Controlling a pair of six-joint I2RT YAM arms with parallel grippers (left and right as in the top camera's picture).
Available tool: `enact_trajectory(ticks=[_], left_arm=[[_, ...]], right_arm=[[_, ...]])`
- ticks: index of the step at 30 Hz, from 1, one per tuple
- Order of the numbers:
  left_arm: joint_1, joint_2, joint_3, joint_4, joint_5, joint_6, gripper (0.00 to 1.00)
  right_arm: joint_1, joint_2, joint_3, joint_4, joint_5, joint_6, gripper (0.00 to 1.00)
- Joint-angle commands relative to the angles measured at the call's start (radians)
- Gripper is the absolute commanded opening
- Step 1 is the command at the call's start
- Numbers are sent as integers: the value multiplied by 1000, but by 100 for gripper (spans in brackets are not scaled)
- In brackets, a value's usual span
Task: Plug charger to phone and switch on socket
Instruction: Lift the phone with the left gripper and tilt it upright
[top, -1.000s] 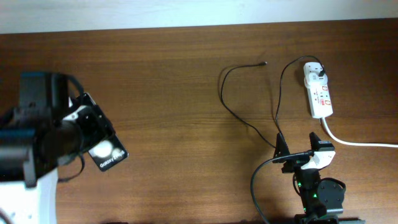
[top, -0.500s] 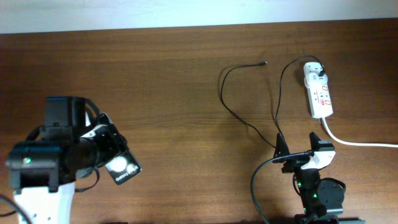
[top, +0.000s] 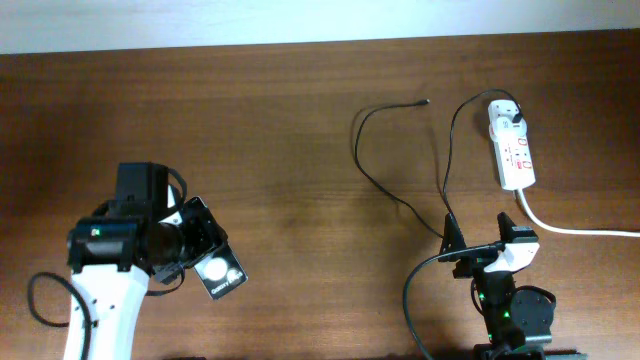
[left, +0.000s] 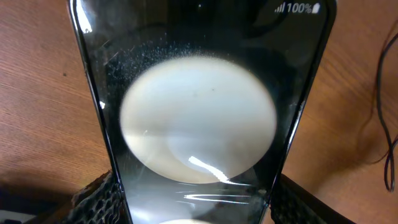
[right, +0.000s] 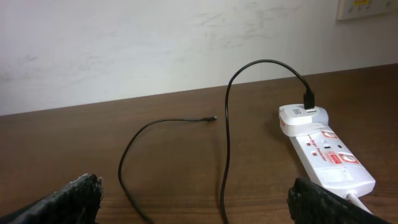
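Note:
My left gripper (top: 195, 250) is shut on the black glossy phone (top: 215, 265), holding it above the table at the lower left. In the left wrist view the phone (left: 199, 112) fills the frame between both fingers and shows a round white shape on its screen. The charger's black cable (top: 375, 185) lies at centre right, its connector tip (top: 426, 101) free on the table and its white plug head (top: 505, 112) seated in the white socket strip (top: 514, 152). The right wrist view shows the cable (right: 225, 143), the tip (right: 213, 118) and the socket (right: 326, 155). My right gripper (top: 480, 245) is open and empty near the front edge.
The socket's thick white cord (top: 580, 230) runs to the right edge. A pale wall (right: 155, 43) stands behind the table's far edge. Bare wood table (top: 290, 150) lies between the two arms.
My left arm has moved right and toward the front edge, carrying the phone with it. The right arm, cable and socket have not moved.

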Motion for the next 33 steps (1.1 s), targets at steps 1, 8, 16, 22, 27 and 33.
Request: enact_trajectory(ticks=[1, 8, 16, 22, 27, 33], left_arm=[[0, 55, -6, 11, 23, 16, 59], [0, 191, -7, 50, 115, 16, 58], [0, 232, -6, 51, 256, 43, 57], [0, 232, -6, 51, 407, 43, 56], [0, 232, -6, 52, 507, 43, 56], [0, 232, -6, 90, 617, 42, 56]], right_arm=[[-6, -8, -5, -5, 4, -11, 99], [-6, -8, -5, -5, 4, -11, 99], [-6, -8, -5, -5, 5, -11, 99], [-6, -8, -5, -5, 5, -11, 99], [-6, -8, -5, -5, 4, -11, 99], [-6, -8, -5, -5, 4, -11, 99]])
